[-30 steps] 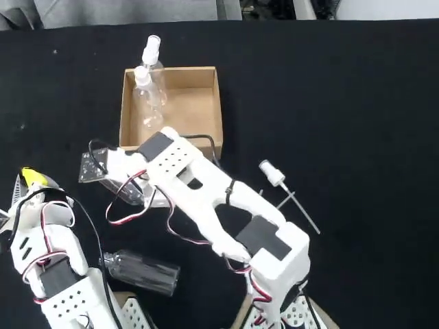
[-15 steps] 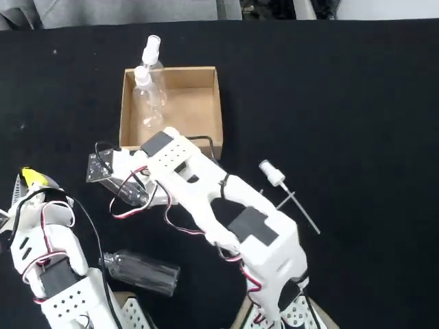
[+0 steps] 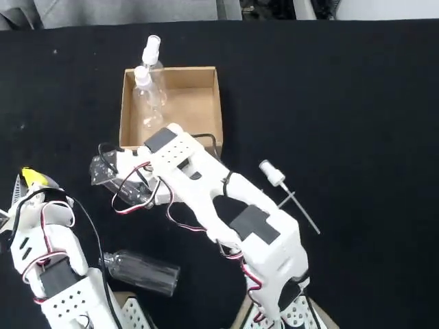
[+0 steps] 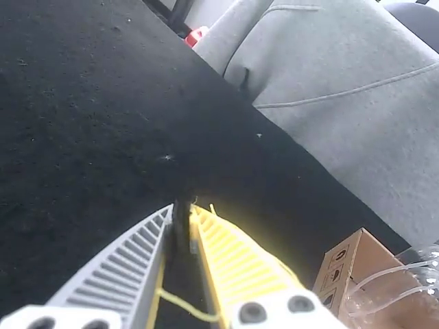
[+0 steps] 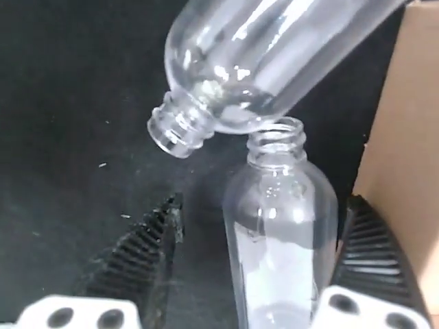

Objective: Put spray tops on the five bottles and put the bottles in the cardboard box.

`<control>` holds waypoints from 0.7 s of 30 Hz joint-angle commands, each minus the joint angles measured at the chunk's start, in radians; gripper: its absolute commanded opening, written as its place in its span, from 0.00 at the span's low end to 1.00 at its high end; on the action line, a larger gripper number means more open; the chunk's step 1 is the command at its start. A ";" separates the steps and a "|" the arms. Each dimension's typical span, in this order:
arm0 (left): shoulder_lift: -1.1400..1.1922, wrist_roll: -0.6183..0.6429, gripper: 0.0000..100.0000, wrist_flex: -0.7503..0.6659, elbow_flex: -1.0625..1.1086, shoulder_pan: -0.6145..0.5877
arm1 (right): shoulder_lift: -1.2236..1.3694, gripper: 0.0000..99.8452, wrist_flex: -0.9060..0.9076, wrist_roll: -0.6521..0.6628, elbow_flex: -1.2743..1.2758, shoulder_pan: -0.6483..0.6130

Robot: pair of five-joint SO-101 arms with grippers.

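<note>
My right gripper [image 5: 264, 205] is open, and a capless clear bottle [image 5: 281, 233] lies between its black fingers [image 5: 140, 257], neck pointing away from the wrist. A second capless bottle [image 5: 274, 55] lies crosswise just beyond it. From above, the right arm stretches across the table to the near wall of the cardboard box [image 3: 206, 103], its gripper [image 3: 113, 181] over those bottles. One capped bottle [image 3: 147, 96] lies in the box and another [image 3: 151, 51] at its far wall. A third capless bottle [image 3: 140, 272] lies near my left arm. My left gripper [image 4: 182, 209] is shut and empty.
A loose spray top with its long tube [image 3: 278, 179] lies to the right of the right arm. The box corner [image 4: 346, 264] and a clear bottle [image 4: 405, 274] appear in the left wrist view. Grey fabric [image 4: 329, 75] borders the table's far edge.
The right arm's wrist has shifted slightly to the right, staying in front of the box. The left arm has not moved.
</note>
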 commanded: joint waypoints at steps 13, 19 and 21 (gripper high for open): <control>-0.012 -0.006 0.03 -0.020 0.024 -0.007 | -0.010 0.21 0.002 0.041 -0.027 0.038; -0.012 -0.006 0.03 -0.020 0.024 -0.007 | -0.010 0.12 0.002 0.040 -0.033 0.040; -0.012 -0.006 0.03 -0.020 0.024 -0.007 | -0.010 0.09 0.002 0.040 -0.033 0.041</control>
